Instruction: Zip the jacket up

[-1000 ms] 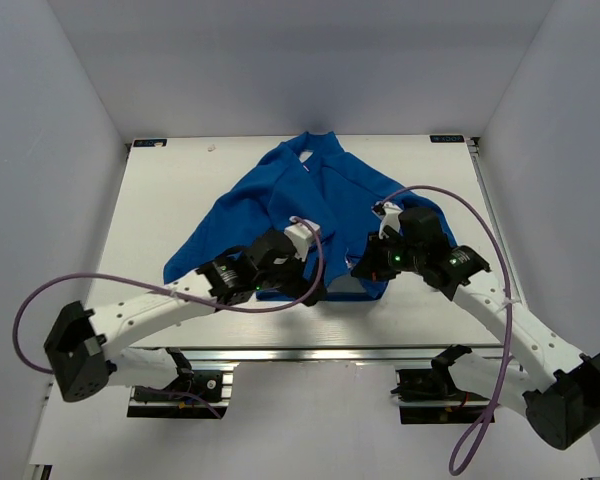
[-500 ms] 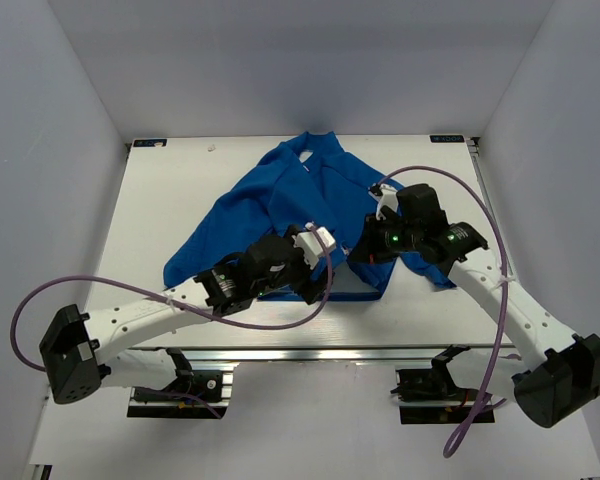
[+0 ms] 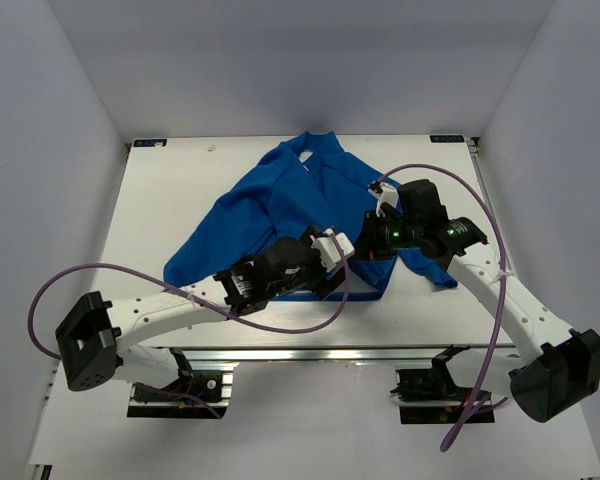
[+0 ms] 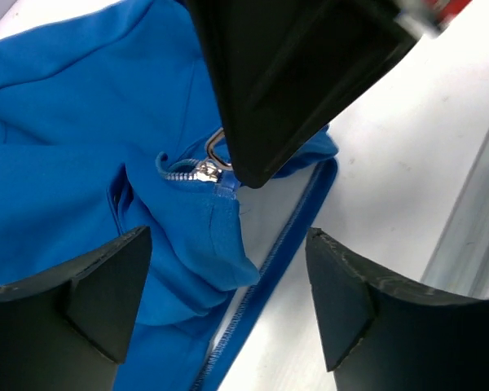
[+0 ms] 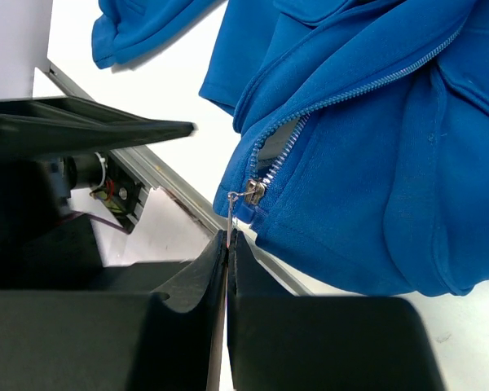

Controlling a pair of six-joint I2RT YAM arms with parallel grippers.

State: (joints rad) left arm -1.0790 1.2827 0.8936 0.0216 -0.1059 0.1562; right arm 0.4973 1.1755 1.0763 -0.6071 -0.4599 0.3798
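Observation:
The royal-blue jacket (image 3: pixel 280 200) lies spread on the white table, collar at the far side. My right gripper (image 3: pixel 365 248) is shut on the metal zipper pull (image 5: pixel 231 213) at the bottom of the pale grey zipper (image 5: pixel 310 114), just below the slider (image 5: pixel 253 192). The slider also shows in the left wrist view (image 4: pixel 205 169), under the right gripper's black fingers (image 4: pixel 293 73). My left gripper (image 3: pixel 342 262) is open and empty, its jaws wide apart over the jacket's bottom hem (image 4: pixel 285 244), touching nothing.
The table's near edge with its metal rail (image 3: pixel 310 350) runs just in front of both grippers. The left arm's body (image 5: pixel 65 130) is close beside the right gripper. One sleeve (image 3: pixel 195 250) reaches toward the near left.
My left arm has swung right, bringing its open gripper to the hem next to the right gripper. The right gripper has shifted slightly away from me, still holding the pull.

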